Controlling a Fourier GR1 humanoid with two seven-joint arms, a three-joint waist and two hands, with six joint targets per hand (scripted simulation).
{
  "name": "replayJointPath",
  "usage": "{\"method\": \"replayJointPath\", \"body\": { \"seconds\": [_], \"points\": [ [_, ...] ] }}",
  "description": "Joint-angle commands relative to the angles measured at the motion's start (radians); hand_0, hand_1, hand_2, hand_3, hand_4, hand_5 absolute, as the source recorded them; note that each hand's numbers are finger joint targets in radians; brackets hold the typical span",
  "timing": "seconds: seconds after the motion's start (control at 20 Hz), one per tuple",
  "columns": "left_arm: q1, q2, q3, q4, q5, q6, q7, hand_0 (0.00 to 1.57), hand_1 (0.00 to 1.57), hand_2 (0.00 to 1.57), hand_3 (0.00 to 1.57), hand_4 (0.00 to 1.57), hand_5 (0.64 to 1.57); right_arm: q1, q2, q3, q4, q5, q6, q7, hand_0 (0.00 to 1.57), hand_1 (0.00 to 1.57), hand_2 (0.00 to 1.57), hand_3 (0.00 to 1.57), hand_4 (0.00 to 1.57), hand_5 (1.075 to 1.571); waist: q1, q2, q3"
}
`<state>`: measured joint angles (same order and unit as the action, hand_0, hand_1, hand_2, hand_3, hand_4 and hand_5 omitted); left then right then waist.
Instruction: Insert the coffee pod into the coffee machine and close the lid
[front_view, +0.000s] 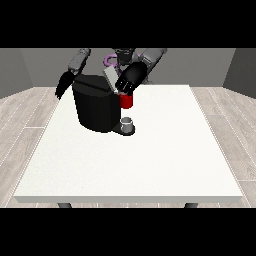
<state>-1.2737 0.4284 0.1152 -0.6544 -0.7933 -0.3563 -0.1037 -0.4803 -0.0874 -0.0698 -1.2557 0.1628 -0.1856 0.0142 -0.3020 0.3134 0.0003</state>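
Black coffee machine (97, 107) upper centre on white table (150, 160), hand at the view's right (131, 79) over its raised lid (108, 77), fingers seemingly curled; hand at the view's left (63, 86) hanging, fingers straight; grey thing (127, 123), perhaps a cup, below red thing at the machine (126, 101).

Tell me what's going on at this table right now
A humanoid robot stands behind a white table working at a black coffee machine. The hand at the view's right is up at the machine's top, by its raised grey lid and just above a red thing at the machine. The hand at the view's left hangs beside the machine, touching nothing. A grey thing sits on the machine's base.
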Motion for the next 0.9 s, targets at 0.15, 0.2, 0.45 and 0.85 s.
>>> {"method": "replayJointPath", "body": {
  "seconds": [0.15,0.2,0.45,0.85],
  "points": [
    [0.035,0.056,-0.042,0.003,-0.069,0.066,-0.083,1.17,1.17,1.19,1.07,0.0,1.571,0.021,0.008,0.008,-0.03,0.004,-0.009,-0.044,0.0,0.0,0.0,0.0,0.0,1.571,-0.011,0.052,-0.0001],
    [0.013,0.078,-0.04,0.02,-0.073,0.045,-0.083,1.16,1.16,1.19,1.07,0.0,1.571,0.006,-0.008,0.01,-0.044,-0.005,0.019,0.0,0.0,0.0,0.0,0.0,0.0,1.571,-0.035,0.045,-0.0002],
    [0.017,0.004,-0.039,0.014,-0.062,0.048,-0.042,1.11,1.11,1.14,1.02,0.0,1.571,-0.015,-0.021,-0.021,0.004,-0.011,0.009,0.021,0.0,0.0,0.0,0.0,0.0,1.571,0.012,0.01,0.0002],
    [-0.015,0.021,0.002,0.029,-0.054,0.13,-0.093,1.23,1.23,1.2,0.95,0.0,1.571,-0.063,0.003,0.02,-0.059,0.027,-0.021,0.064,0.0,0.0,0.0,0.0,0.14,1.571,-0.029,0.068,-0.0004]
  ]
}}
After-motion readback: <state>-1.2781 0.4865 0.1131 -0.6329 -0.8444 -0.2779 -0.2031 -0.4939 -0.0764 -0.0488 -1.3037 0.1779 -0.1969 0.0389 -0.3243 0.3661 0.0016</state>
